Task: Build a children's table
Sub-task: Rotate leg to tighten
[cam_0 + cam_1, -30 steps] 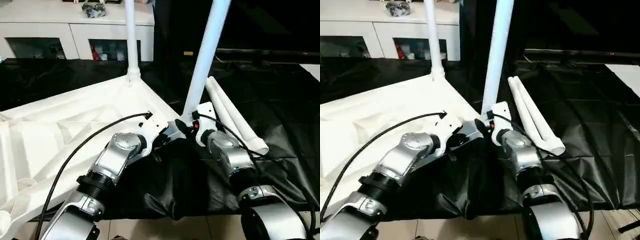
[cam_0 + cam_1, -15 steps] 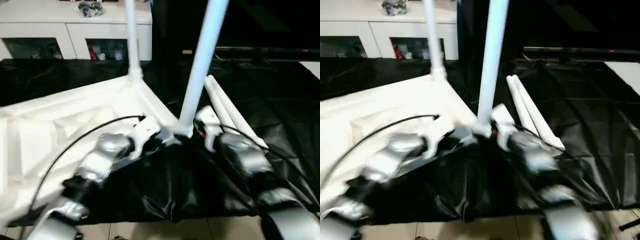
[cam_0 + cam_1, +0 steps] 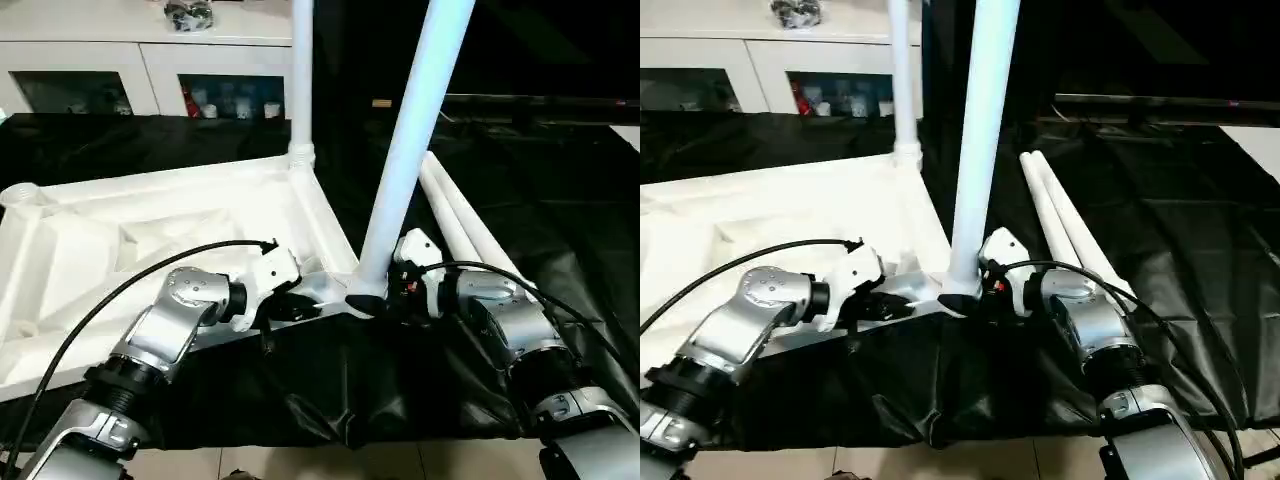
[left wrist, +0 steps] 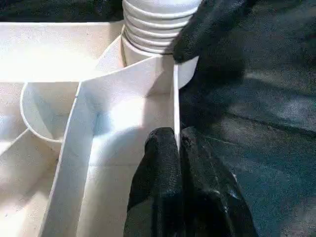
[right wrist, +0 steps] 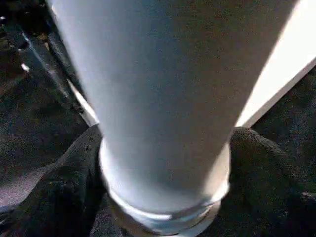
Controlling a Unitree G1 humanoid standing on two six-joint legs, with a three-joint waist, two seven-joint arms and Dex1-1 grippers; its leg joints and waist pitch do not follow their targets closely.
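The children's table lies upside down, its white ribbed top point(image 3: 120, 240) on the black cover. One leg point(image 3: 300, 80) stands in the far corner socket and another leg point(image 3: 405, 150) stands in the near corner socket. Two loose legs point(image 3: 470, 225) lie to the right. My left gripper point(image 4: 177, 140) is shut on the thin rim wall of the top, just beside the near socket point(image 3: 298, 302). My right gripper point(image 5: 165, 163) is shut on the near leg's base, one black finger point(image 5: 64, 182) pressed on each side of it point(image 3: 385, 298).
A white cabinet point(image 3: 150, 70) with glass doors stands behind the big black-covered table point(image 3: 560, 180). My left arm's black cable point(image 3: 130, 290) loops over the table top. Floor tiles point(image 3: 300, 465) show past the table's front edge.
The table has shifted, so the far leg has moved to the right. Both grippers remain at the near corner, the left on the rim and the right at the leg's base.
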